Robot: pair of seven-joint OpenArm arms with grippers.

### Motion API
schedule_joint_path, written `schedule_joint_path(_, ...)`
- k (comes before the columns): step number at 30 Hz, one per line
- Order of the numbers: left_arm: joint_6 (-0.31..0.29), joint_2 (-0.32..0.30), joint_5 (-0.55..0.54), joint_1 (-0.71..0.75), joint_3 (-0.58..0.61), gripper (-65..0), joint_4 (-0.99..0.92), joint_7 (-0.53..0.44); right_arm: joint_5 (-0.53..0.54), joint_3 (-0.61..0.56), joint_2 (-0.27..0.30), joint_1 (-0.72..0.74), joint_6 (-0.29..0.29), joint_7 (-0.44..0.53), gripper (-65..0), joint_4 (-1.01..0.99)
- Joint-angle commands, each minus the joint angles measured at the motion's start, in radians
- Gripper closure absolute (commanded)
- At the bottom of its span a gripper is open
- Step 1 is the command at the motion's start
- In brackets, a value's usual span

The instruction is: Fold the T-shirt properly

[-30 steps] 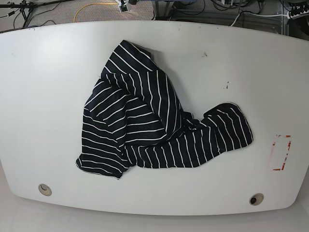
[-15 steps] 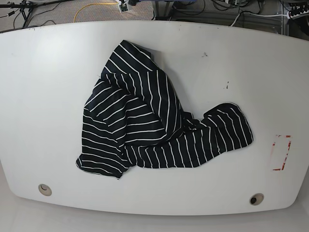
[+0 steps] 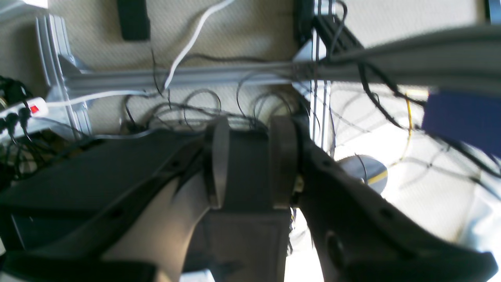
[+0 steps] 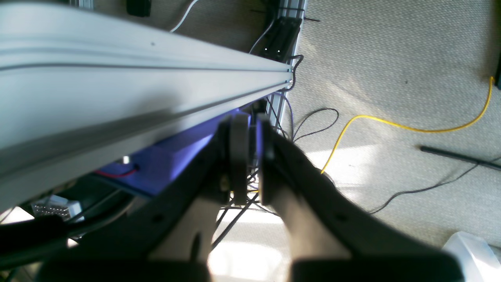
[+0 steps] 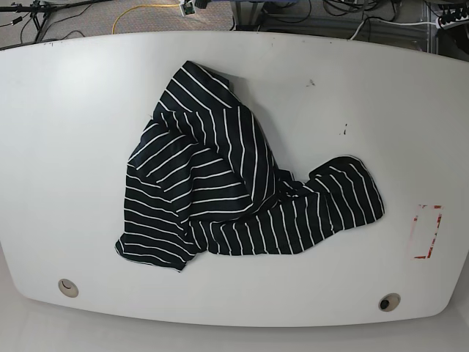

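black cloth: the t-shirt (image 5: 234,187) lies crumpled near the middle of the white table (image 5: 66,132), bunched rather than spread, striped layers overlapping at odd angles.
shape of the heap: one lobe reaches toward the far edge, a wide flap sits at the near left, and a rounded lobe sticks out to the right; which part is sleeve or hem i cannot tell.
left gripper (image 3: 248,164): parted jaws with nothing between them, pointed at cables and floor below table level; probably parked aside so it stays off the cloth.
right gripper (image 4: 250,156): pads drawn almost together, clenched on nothing, tucked beside an aluminium rail (image 4: 117,82) beyond the table edge.
base view: neither arm shows over the table, so the garment lies untouched.
table marks: a red outlined rectangle (image 5: 427,232) sits right of the shirt, apart from it.
progress, as a judgement: folding has not begun; the shirt likely needs flattening first.
risk: overlapped layers could lift together when one edge is pinched.
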Motion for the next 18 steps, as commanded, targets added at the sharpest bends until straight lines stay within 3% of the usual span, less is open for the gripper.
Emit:
schedule_joint_path(1, -0.004, -0.004, -0.002, 0.030, -0.008, -15.7, 0.027, -0.022, 0.011, 0.000, 0.000, -0.040, 0.006, 0.018, -3.4, 0.022)
schedule_joint_path(9, -0.004, -0.003, -0.013, 0.079, -0.013, -15.8, 0.098, -0.026, 0.018, 0.001, 0.003, -0.083, 0.006, 0.018, -3.3, 0.080)
schedule_joint_path(18, -0.002, -0.004, -0.057, 0.183, -0.040, -15.5, 0.315, -0.023, 0.017, 0.003, 0.014, -0.164, 0.007, 0.012, -3.1, 0.234)
